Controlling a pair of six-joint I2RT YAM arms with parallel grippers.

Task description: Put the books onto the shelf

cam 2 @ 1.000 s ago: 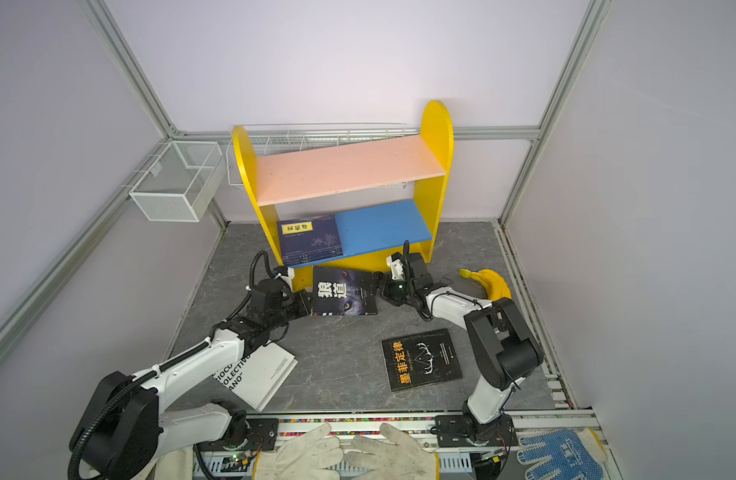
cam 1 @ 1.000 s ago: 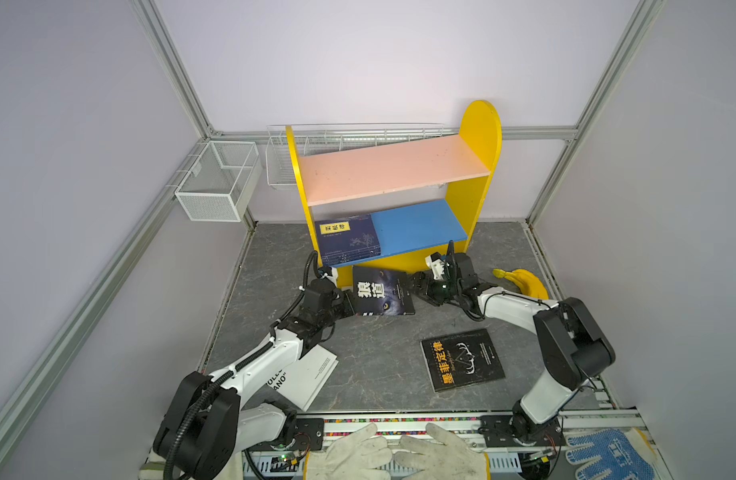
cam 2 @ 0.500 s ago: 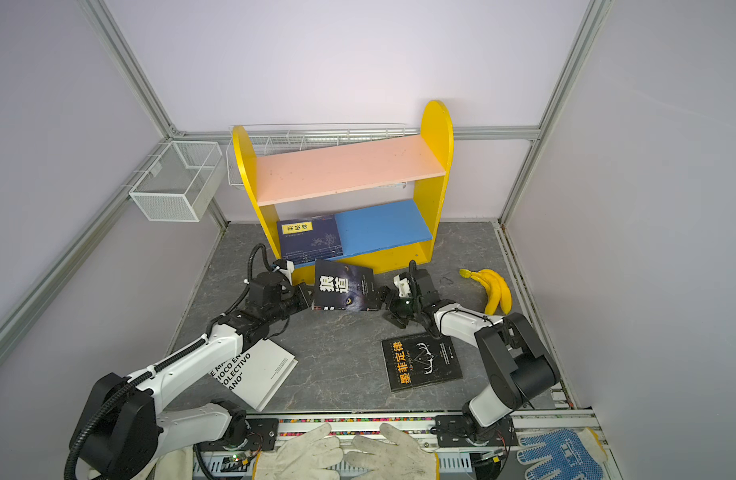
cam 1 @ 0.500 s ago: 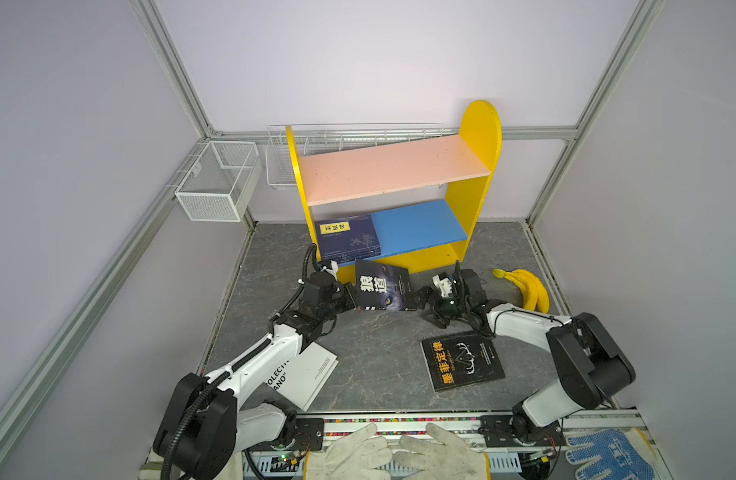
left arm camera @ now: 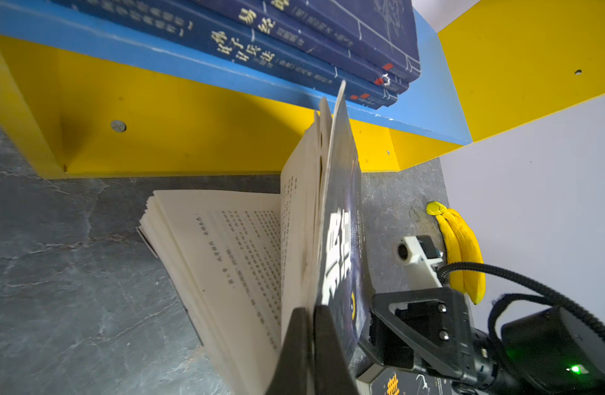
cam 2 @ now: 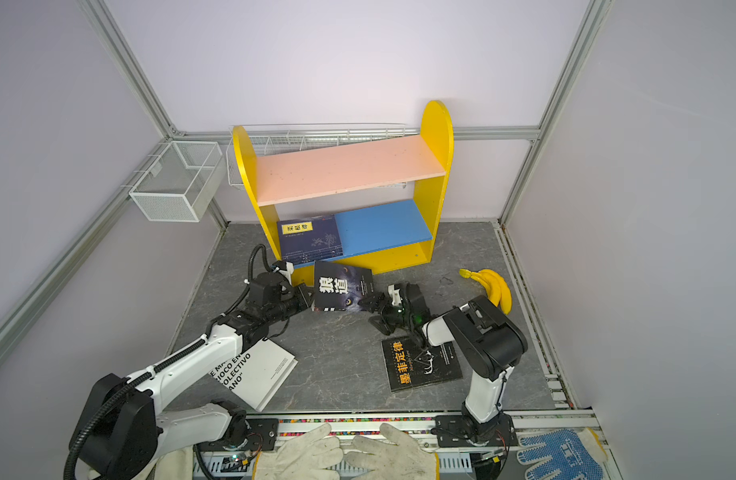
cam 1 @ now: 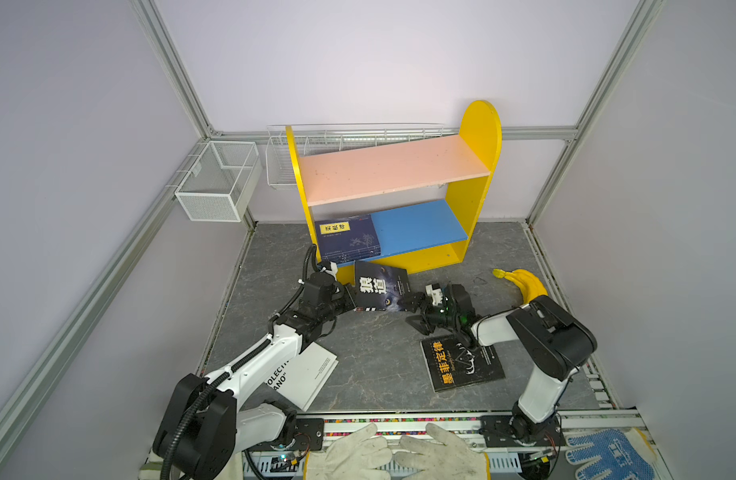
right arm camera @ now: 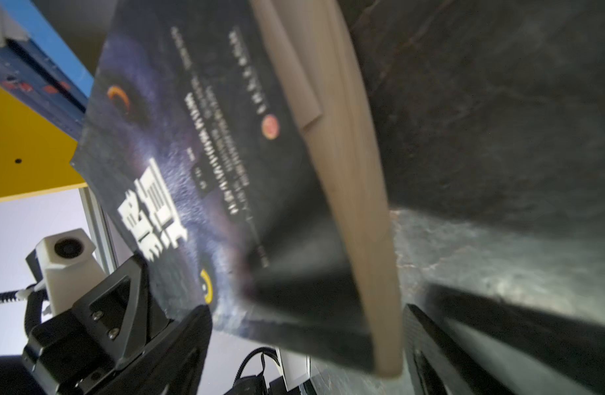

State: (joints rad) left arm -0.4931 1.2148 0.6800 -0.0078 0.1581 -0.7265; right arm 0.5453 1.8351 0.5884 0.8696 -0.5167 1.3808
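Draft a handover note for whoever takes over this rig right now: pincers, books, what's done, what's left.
Left pincer: shut on the front cover and a few pages of the white-titled black book, which lies splayed open before the shelf.
Right pincer: open, beside that book's other edge.
Done: navy books stacked on the blue lower board.
Left: that book, the orange-titled black book and the white book, both flat on the table.

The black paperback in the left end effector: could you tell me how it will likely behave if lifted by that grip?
Probably floppy: the left end effector pinches only the cover and a few leaves of the black paperback, while the page block falls open away from them. The thin cover may bend or crease under that hanging weight.
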